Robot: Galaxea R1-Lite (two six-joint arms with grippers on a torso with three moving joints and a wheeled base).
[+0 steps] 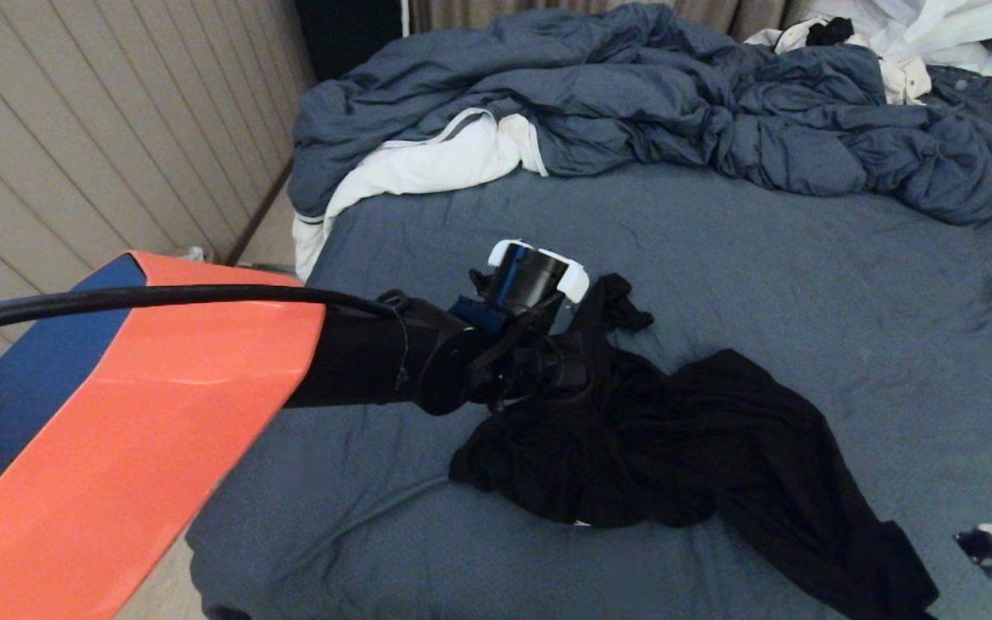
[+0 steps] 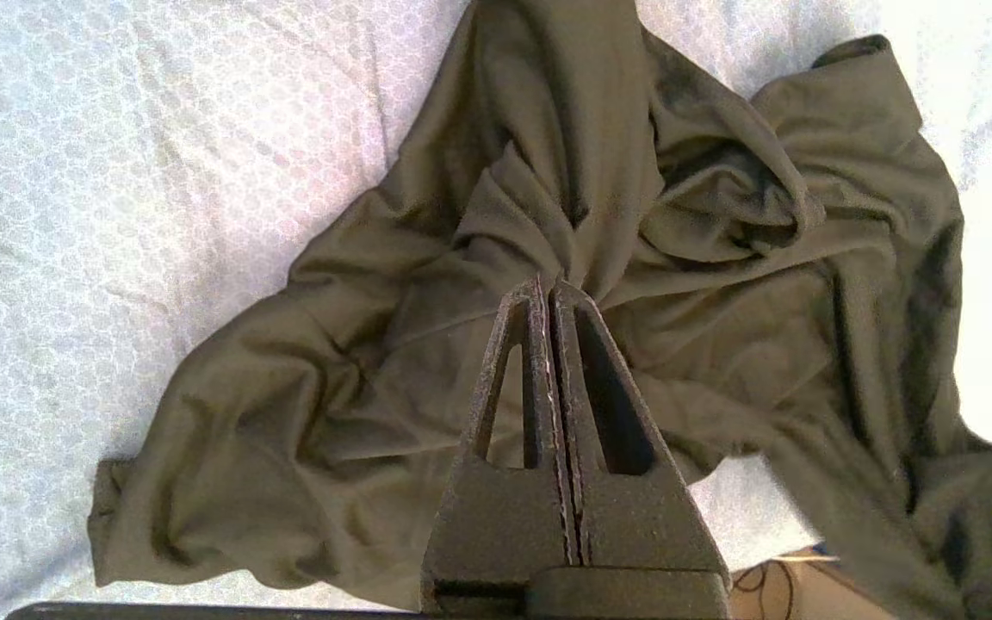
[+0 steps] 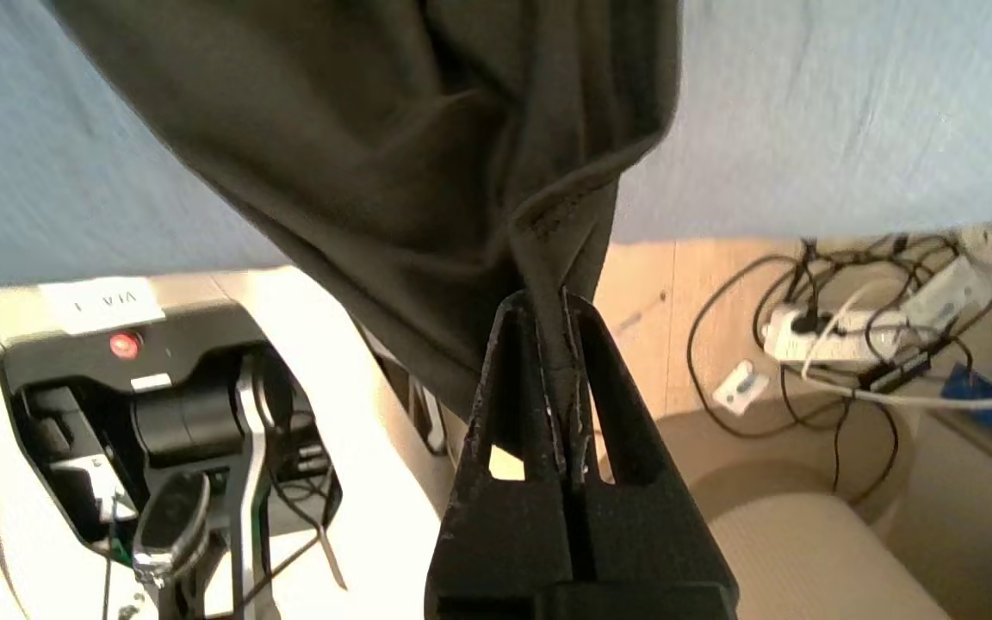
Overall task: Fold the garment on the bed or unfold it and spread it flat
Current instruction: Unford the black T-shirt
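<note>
The left end effector (image 2: 548, 288) and right end effector (image 3: 548, 297) each pinch the garment (image 1: 677, 430); its moon picture is hidden on the bed (image 1: 806, 258).

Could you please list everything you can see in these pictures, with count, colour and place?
T-shirt: one, black, crumpled on the near part of the bed, pinched by both grippers.
Bed: one, slate-blue sheet, fills the view.
Duvet: one, blue-grey, bunched at the far end.
White cloth: one, with grey stripe, far left, under the duvet edge.
Power strip: one, white, on the floor with cables.
Left gripper: shut on the T-shirt, mid-bed.
Right gripper: shut on the T-shirt's hem, at the near right edge.
</note>
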